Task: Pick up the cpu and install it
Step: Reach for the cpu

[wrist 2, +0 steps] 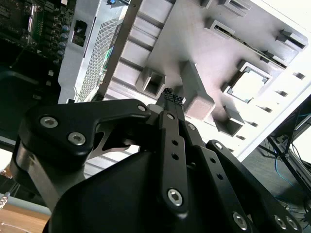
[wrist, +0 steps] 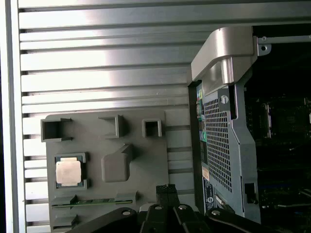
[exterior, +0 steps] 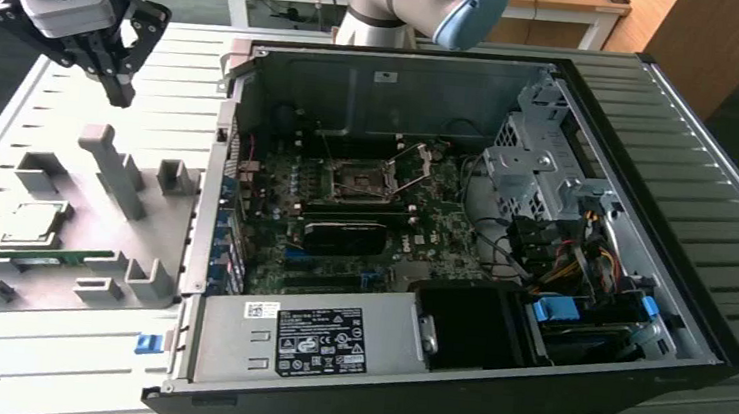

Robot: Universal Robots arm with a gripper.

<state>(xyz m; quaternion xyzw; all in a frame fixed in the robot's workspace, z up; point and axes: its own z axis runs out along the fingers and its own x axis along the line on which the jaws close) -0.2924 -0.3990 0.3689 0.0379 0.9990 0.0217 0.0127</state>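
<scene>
Task thing: the cpu (exterior: 36, 223), a small flat square chip with a silvery-grey metal top, is seated in a square recess at the lower left of the exterior view.
Holder: a pale grey moulded fixture tray (exterior: 138, 247) carries it.
Neighbour: a long thin green memory stick (exterior: 51, 257) is laid just beside the chip.
Claw: the black two-fingered gripper (exterior: 118, 95) is held at the upper left, well apart from the chip, clenched on nothing.
Destination: the square dark-framed socket (exterior: 359, 178) is seen mid-frame inside the open black computer case (exterior: 459, 406).
Progress: nothing is judged done; the chip is not yet grasped or installed.
</scene>
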